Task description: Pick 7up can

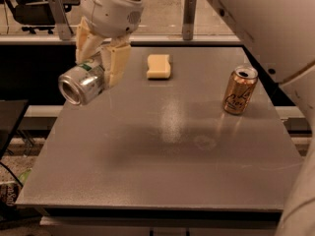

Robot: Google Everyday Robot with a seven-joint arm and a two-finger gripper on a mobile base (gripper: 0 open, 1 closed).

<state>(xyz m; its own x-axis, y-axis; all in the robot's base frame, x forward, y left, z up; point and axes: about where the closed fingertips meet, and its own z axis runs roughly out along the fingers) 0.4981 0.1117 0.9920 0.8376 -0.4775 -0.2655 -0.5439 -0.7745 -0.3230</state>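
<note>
Here, the gripper (101,64) is hanging above the far left corner of the counter (162,176), its jaws clamping the 7up can (81,84). The can is lying sideways in the air, clear of the surface, one end facing the camera. A yellow sponge (159,66) is sitting near the far edge, and a gold can (239,90) is standing upright at the right.

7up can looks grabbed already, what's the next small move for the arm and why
Probably a short lift straight up, with the grip held shut. The gripper is clamped on the 7up can, which hangs sideways in the air near the left edge of the table, touching nothing else. The gold can and the yellow sponge sit well apart from it, so nothing seems to block a rise.
</note>
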